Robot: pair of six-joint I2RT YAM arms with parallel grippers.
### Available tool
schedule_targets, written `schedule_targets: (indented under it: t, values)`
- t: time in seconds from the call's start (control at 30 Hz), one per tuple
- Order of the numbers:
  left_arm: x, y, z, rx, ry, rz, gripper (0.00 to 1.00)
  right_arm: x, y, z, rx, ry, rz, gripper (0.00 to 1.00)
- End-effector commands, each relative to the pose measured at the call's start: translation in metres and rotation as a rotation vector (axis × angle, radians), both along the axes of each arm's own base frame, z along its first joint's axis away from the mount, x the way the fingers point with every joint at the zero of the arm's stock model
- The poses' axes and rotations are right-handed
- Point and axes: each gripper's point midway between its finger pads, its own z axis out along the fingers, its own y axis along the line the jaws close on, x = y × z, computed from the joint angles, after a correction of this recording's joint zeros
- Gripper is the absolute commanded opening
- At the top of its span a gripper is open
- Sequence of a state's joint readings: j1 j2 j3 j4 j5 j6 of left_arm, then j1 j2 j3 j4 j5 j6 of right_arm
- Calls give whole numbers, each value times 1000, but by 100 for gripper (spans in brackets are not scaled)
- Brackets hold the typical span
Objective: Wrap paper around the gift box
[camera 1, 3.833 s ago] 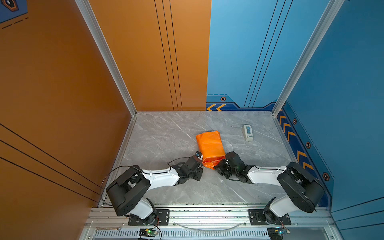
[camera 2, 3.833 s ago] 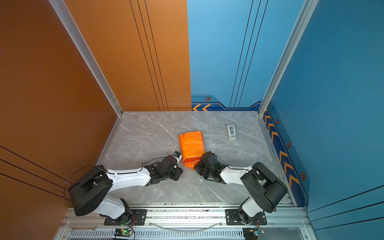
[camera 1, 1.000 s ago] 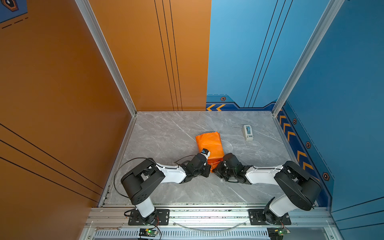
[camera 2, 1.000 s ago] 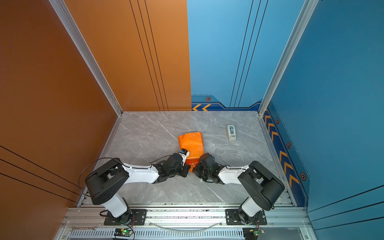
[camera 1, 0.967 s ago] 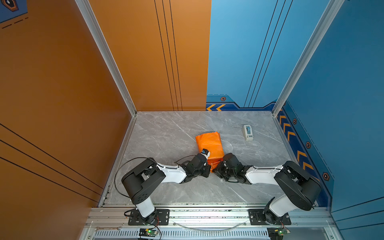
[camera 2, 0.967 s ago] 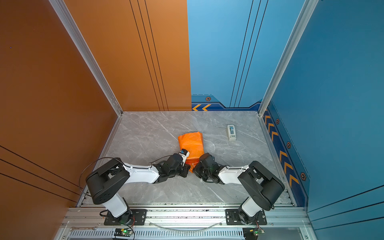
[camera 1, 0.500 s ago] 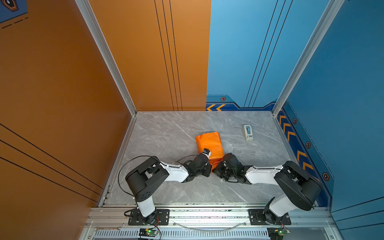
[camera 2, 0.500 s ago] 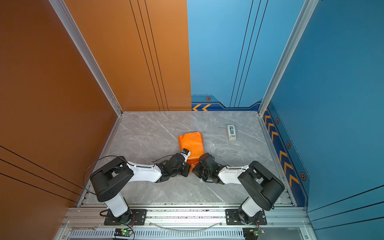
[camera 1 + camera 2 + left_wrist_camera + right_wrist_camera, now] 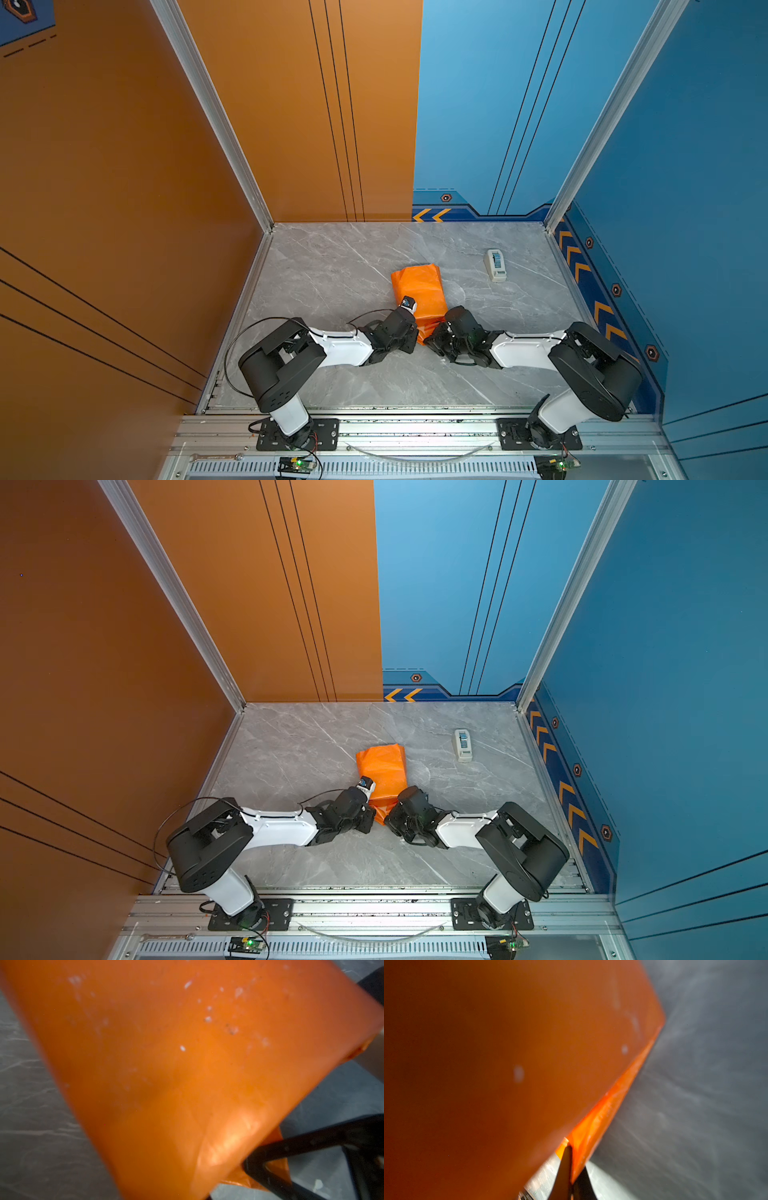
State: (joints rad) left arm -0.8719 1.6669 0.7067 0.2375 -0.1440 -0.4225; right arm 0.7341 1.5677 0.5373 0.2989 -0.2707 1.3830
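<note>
Two closed claws meet at the near end of the paper, which is folded into an orange parcel on the table. The gift box does not show. The right gripper pinches the paper's edge, and the left gripper is shut against it.

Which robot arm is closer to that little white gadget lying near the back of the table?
Right. The right arm meets the near end of the orange paper from the white gadget's side. The left arm comes in from the opposite side, farther away.
</note>
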Motion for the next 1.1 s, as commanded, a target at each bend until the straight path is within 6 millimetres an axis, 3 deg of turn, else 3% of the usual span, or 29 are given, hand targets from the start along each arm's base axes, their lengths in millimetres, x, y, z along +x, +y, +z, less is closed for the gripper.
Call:
schedule_targets:
  t: [0.0, 0.17, 0.33, 0.6, 0.8, 1.0, 1.07]
  values:
    - [2, 19, -22, 124, 13, 35, 4, -3, 4, 0, -6, 5, 33, 0]
    - [5, 15, -26, 139, 14, 24, 4, -3, 6, 2, 1, 0, 39, 0]
    - [7, 9, -8, 104, -15, 6, 10, -2, 6, 1, -2, 0, 38, 0]
    - [0, -14, 72, -56, -81, -112, 33, -1, 4, 2, -4, 3, 42, 0]
    - [14, -19, 118, -108, -112, -165, 30, 2, 7, 7, 1, -8, 53, 0]
    - [53, -16, 127, -83, -105, -168, 22, 4, 6, 10, 4, -17, 51, 0]
    - [66, -16, 120, -72, -79, -180, 20, 4, 6, 10, 3, -17, 52, 0]
